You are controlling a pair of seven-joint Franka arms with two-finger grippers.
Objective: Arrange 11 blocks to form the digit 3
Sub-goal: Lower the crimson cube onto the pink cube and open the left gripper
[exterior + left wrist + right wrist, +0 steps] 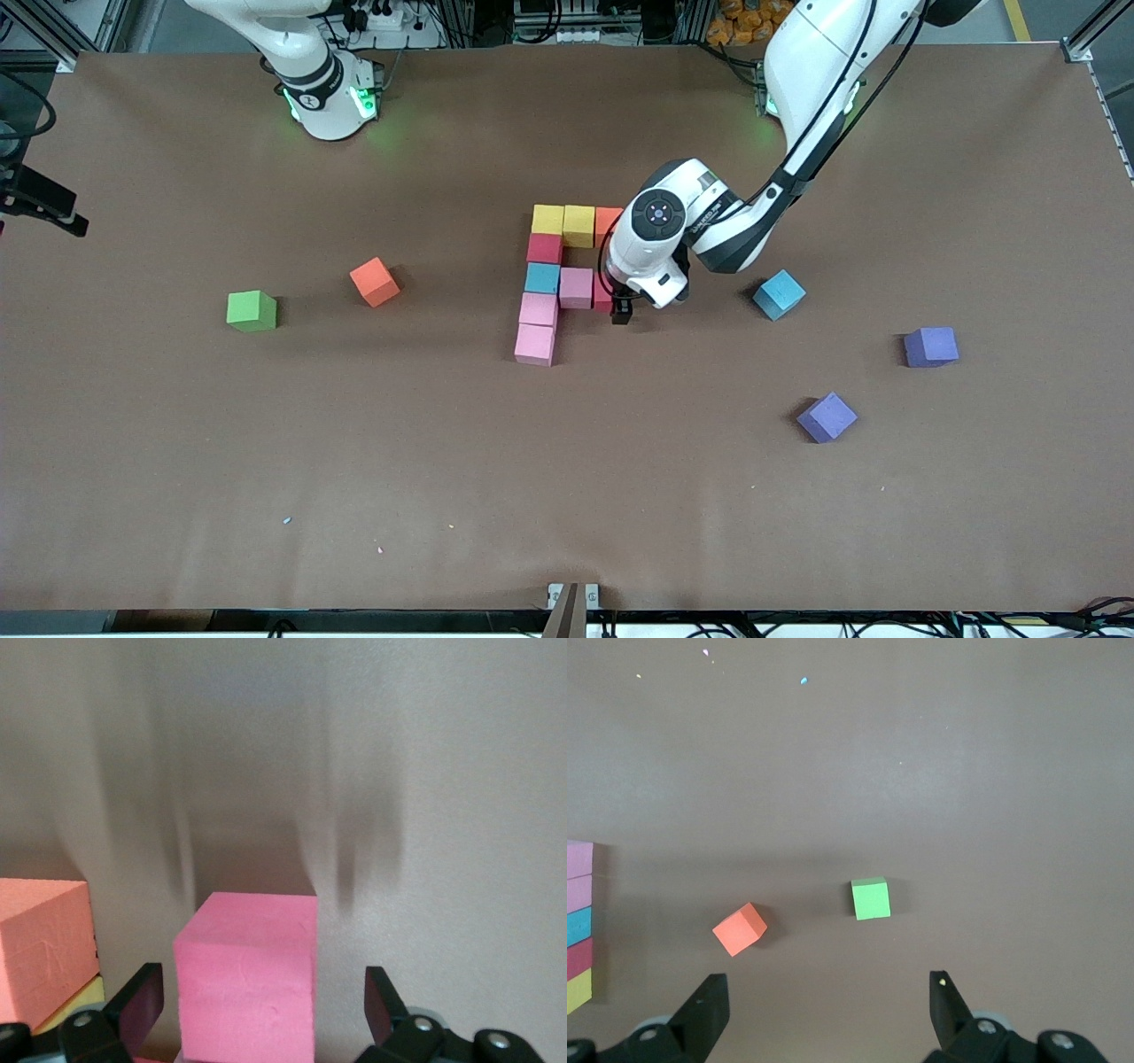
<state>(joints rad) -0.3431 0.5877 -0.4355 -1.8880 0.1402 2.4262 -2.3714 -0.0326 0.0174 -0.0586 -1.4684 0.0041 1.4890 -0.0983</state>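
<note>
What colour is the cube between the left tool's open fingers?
Red-pink; the cube shows best in the left wrist view, between the left tool.

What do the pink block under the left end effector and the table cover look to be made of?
Pink block: probably dense foam, matte; its faces look slightly grainy and creased, without shine. Table cover: looks like brown paper or felt-like sheet, slightly glossy, with soft blurred reflections with fine speckle; which one is unclear.

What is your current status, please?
Left pincer open astride red block at the figure. Right pincer open, waiting. Nothing in the way.
</note>
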